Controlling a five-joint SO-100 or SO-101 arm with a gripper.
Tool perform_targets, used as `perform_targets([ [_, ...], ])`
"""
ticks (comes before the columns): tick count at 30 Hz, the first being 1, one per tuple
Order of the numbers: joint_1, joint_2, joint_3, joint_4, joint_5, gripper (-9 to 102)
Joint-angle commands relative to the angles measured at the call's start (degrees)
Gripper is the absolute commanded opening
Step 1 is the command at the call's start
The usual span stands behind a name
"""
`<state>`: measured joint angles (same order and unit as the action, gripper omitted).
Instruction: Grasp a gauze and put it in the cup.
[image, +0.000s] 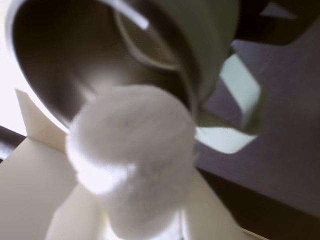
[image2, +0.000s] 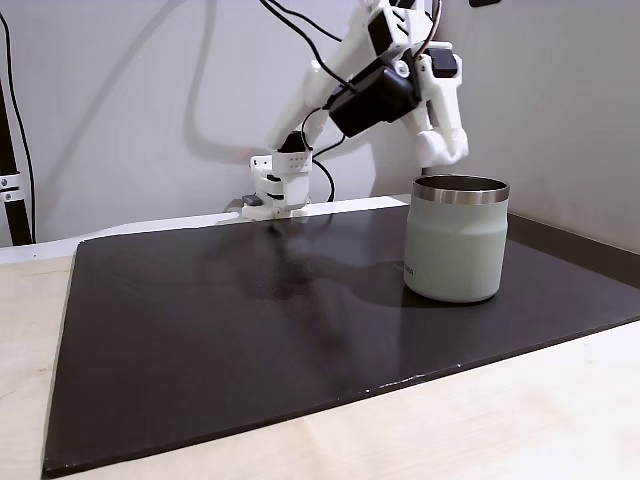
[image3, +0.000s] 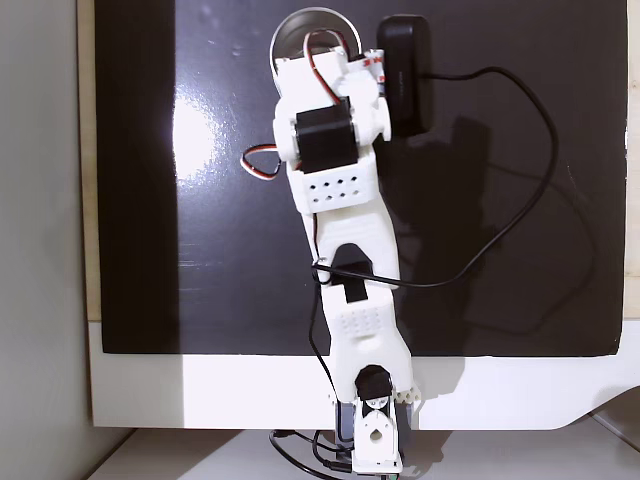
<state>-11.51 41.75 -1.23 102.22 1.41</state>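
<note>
The gauze (image: 132, 150), a small white fabric roll, is held in my gripper (image: 135, 200), whose white fingers (image: 30, 175) close on it from both sides. Just beyond it in the wrist view gapes the cup (image: 75, 60), its dark steel inside and sage-green wall tilted toward the camera. In a fixed view the cup (image2: 457, 245) stands upright on the black mat, and my gripper (image2: 443, 150) hangs just above the back of its steel rim with the gauze. From above, my arm covers part of the cup (image3: 290, 25).
A black mat (image2: 220, 330) covers most of the pale wooden table (image2: 520, 420). My arm's base (image2: 278, 190) stands at the mat's far edge. A black cable (image3: 530, 180) loops over the mat beside the arm. A wall rises behind.
</note>
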Motion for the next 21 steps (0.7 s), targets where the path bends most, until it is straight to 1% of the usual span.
perform_targets([
  [1,-2.0,0.0,-4.9,-1.1,-0.2,1],
  [9,-3.0,-1.3,-4.9,-1.1,0.5,1],
  [21,0.0,-2.2,-7.1,-1.1,-0.6,3],
])
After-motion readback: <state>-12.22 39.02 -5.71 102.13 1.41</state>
